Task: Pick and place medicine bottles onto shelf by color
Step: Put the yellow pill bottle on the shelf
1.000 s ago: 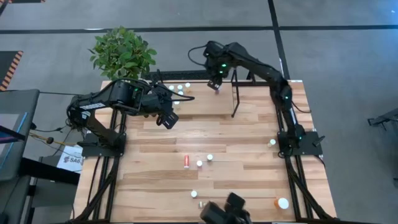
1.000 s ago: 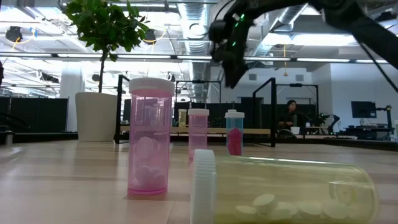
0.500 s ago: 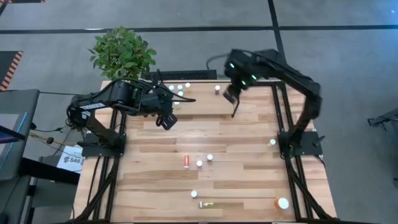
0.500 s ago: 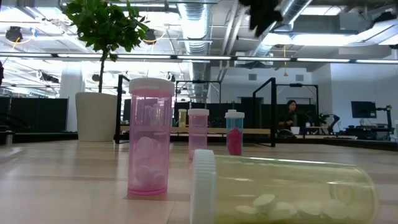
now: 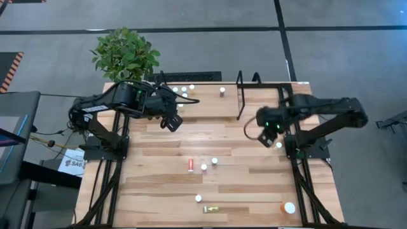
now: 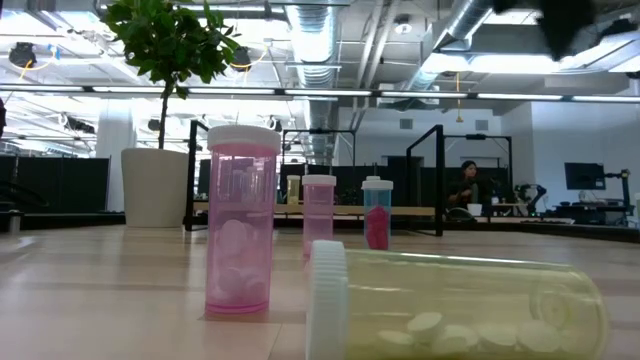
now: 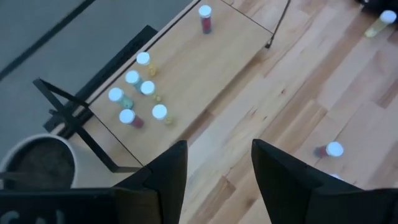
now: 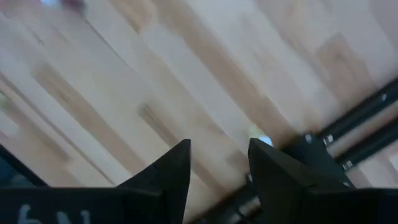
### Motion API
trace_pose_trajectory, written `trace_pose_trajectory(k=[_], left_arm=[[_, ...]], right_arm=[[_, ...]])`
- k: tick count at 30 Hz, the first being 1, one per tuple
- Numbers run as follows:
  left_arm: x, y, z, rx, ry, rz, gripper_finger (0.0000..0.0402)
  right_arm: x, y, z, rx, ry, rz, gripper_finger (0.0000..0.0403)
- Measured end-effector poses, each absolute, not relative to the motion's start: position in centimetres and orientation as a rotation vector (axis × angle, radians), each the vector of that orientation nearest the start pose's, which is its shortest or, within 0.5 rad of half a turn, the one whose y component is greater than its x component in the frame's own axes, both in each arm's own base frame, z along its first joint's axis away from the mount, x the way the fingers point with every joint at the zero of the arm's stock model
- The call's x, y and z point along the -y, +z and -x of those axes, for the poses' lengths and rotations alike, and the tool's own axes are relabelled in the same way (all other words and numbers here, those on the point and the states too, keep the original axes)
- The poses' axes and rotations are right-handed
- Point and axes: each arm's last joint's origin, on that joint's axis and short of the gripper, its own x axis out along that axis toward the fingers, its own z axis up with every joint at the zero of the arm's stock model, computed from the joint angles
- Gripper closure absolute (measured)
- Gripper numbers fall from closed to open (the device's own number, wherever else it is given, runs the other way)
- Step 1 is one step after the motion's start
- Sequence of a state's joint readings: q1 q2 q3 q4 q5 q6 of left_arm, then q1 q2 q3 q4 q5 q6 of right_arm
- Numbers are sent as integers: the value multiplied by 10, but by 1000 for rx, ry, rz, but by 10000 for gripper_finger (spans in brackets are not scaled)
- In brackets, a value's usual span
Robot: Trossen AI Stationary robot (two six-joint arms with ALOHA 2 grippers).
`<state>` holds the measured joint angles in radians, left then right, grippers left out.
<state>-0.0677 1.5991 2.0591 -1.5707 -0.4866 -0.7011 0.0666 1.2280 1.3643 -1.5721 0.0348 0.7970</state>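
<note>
The shelf (image 5: 210, 105) stands at the table's far side. A cluster of white-capped bottles (image 5: 184, 92) stands at its left end, and one red bottle (image 5: 222, 91) stands farther right; both show in the left wrist view (image 7: 137, 93) (image 7: 204, 15). More bottles stand or lie on the tabletop: a red one lying (image 5: 191, 165), three upright (image 5: 208, 164), a yellow one lying (image 5: 212, 208), an orange one (image 5: 287, 207). My left gripper (image 5: 172, 123) (image 7: 217, 168) hovers open in front of the shelf's left part. My right gripper (image 5: 265, 138) (image 8: 217, 165) is open and empty near the table's right edge, beside a small bottle (image 5: 278, 145) (image 8: 261, 140).
A potted plant (image 5: 125, 54) stands beyond the table's far left corner. The shelf's black end loop (image 5: 240, 95) rises between the board and my right arm. In the low view, pink bottles (image 6: 240, 220) and a lying yellow one (image 6: 460, 305) stand close to the camera.
My right gripper has left the shelf, where it hung over the red bottle, and swung toward the table's right edge and nearer side, coming slightly higher over the tabletop. The red bottle stays upright on the shelf. My left arm has kept still.
</note>
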Motion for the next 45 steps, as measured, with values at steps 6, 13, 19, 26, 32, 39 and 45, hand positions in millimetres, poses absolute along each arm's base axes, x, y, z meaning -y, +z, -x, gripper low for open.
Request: trace_pose_trajectory(k=[6, 13, 19, 26, 32, 39, 45], left_arm=[[5, 445, -267, -836, 761, 424, 235], [9, 445, -266, -810, 782, 495, 235], [16, 445, -266, -808, 767, 502, 235], [18, 445, -266, -810, 760, 498, 235], [18, 445, -265, -814, 758, 479, 235], [18, 445, -265, -833, 735, 429, 235], [16, 445, -266, -845, 724, 395, 235]], right_arm=[[-21, 306, -165, -1521, -545, -489, 212], [-21, 260, -154, -1686, -551, -379, 167], [-13, 226, -150, -1722, -575, -388, 165], [-1, 212, -150, -1751, -609, -423, 172], [7, 212, -152, -1742, -661, -495, 172], [12, 211, -152, -1754, -657, -534, 172], [17, 200, -159, -1877, -543, -507, 172]])
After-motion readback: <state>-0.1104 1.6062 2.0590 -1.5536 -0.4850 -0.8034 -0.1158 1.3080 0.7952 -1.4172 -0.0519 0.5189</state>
